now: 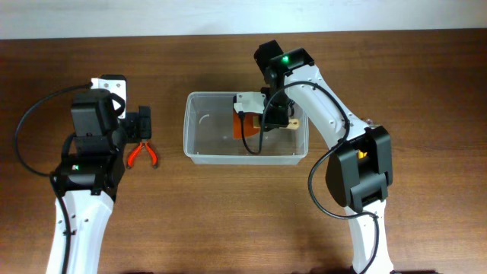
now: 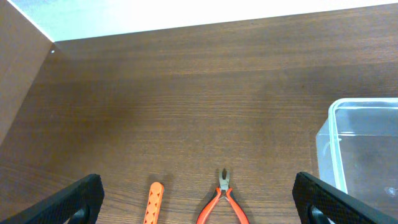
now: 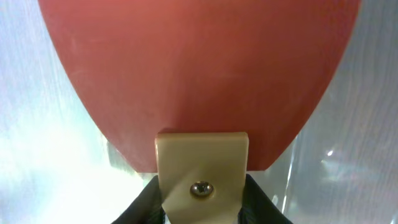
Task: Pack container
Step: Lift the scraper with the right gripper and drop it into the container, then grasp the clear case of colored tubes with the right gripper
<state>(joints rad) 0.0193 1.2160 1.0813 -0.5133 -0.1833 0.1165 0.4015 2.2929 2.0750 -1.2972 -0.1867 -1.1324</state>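
container sits mid table, long side across, between the two arms. right gripper is down inside it, opening around the tan handle of an orange-red flat tool. blade points down toward the bin floor, so this looks like the placing step, tool brought low so it can be let go without dropping far. can't tell if the blade touches the floor yet. left gripper hangs over bare table left of the container with fingers spread wide and nothing between them, lined up above the orange-handled pliers, likely the next item to pick. overhead gives the layout: the arms well apart, the pliers just beside the bin's left wall. it hides the right grip under the wrist. right wrist view shows that grip close: dark fingers either side of the handle, a screw in it, clear plastic behind. left wrist view shows a second orange stick beside the pliers, which overhead doesn't separate, plus the bin's near corner.
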